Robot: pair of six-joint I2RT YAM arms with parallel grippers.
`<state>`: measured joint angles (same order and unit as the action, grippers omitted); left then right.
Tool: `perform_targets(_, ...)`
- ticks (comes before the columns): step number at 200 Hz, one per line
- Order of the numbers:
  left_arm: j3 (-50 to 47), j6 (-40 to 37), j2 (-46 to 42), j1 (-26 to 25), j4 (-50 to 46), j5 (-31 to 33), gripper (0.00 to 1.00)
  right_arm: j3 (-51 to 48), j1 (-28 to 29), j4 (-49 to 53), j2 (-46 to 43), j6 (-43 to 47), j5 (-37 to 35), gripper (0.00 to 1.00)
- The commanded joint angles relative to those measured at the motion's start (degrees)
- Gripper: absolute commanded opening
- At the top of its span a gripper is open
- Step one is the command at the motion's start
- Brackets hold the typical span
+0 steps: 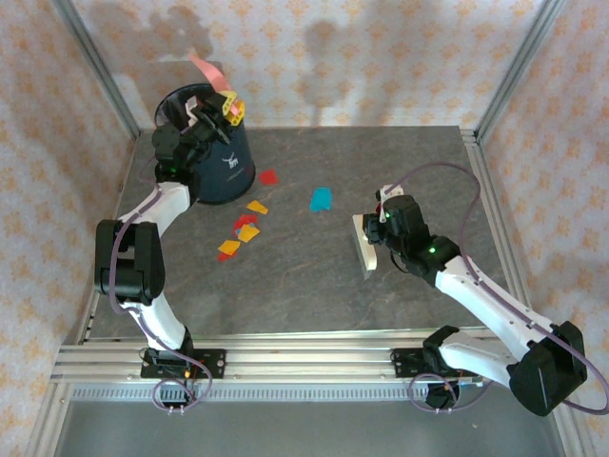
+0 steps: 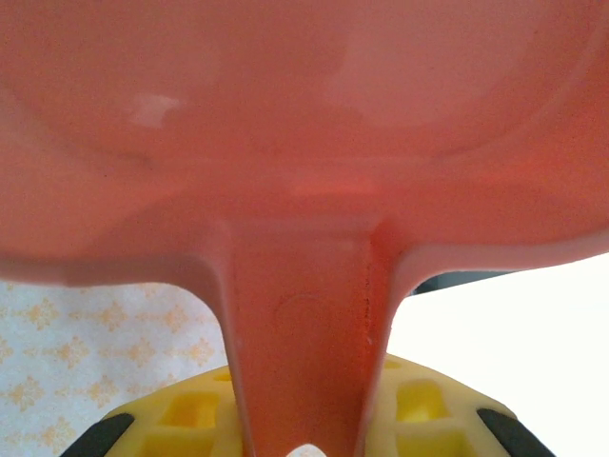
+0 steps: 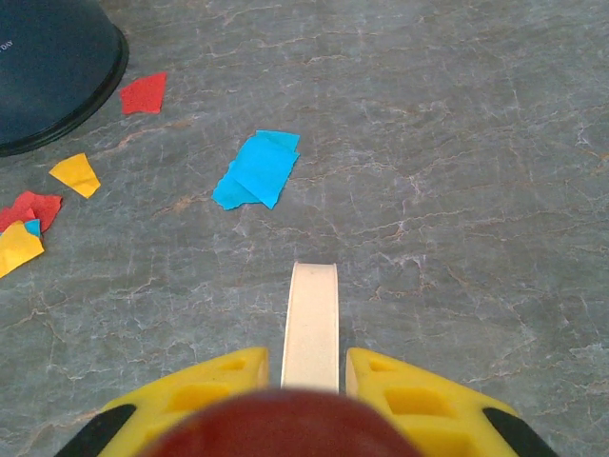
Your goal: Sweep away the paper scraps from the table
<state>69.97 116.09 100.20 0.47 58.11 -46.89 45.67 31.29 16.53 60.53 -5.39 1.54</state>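
Left claw [image 2: 303, 430] clamps glossy pink dustpan [image 2: 304, 124]; right claw [image 3: 312, 379] pinches flat cream bar [image 3: 312, 309].

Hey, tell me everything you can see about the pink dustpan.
The dustpan is salmon pink and looks like smooth, glossy plastic. It has a wide, shallow scoop and a flat handle that tapers. The handle runs down between the yellow fingers of the left gripper, which is shut on it. In the overhead view it is held up clear of the table, tilted above the dark round bin at the far left. The face toward the wrist camera looks bare.
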Motion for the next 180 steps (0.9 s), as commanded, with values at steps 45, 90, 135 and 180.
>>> perform_targets(45, 5.02, -18.10, -6.01, 0.50, -21.04, -7.77, 0.00, -0.71, -0.31, -6.76, -2.61, -4.71, 3.30, 0.00)
perform_targets(90, 9.78, -38.27, -10.62, 0.59, -43.32, -10.66, 0.00, 0.62, -0.22, -13.53, -0.08, -9.66, 11.51, 0.00)
perform_targets(135, 18.27, -69.61, -16.12, 0.70, -81.60, -5.70, 0.00, 3.93, 2.44, -22.43, 7.66, -15.26, 18.68, 0.00)
perform_targets(180, 21.67, -92.51, -22.13, 0.67, -105.32, 8.58, 0.00, 11.28, 7.67, -27.15, 19.27, -17.12, 22.34, 0.00)
